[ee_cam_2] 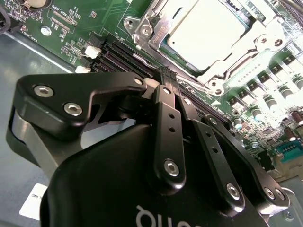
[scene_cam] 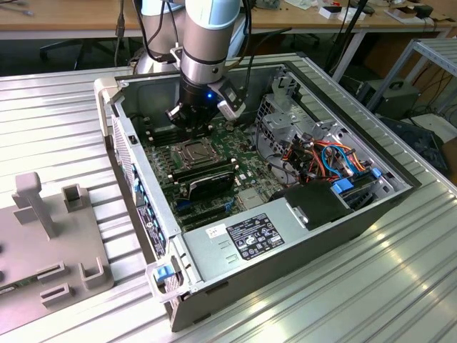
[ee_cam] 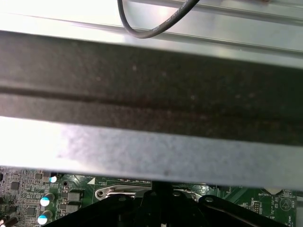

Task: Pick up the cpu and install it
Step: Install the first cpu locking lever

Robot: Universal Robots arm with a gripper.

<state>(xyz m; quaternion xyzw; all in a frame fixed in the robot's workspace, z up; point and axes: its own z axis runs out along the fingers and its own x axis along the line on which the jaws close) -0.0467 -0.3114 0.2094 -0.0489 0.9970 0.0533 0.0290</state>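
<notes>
Fingers pressed together and holding nothing, poised above the motherboard inside the open computer case [scene_cam: 357, 214].

Fingers [ee_cam_2: 166, 78] meet tip to tip with no gap; the cpu [ee_cam_2: 208, 30] lies seated in its socket frame [ee_cam_2: 156, 28] just beyond the fingertips, apparently already placed, likely why the arm hangs low over it.

A lab or workshop: an opened computer case [scene_cam: 285, 236] on ribbed aluminium benching [scene_cam: 64, 121], wooden desks [scene_cam: 64, 18] along the frame's top.
</notes>
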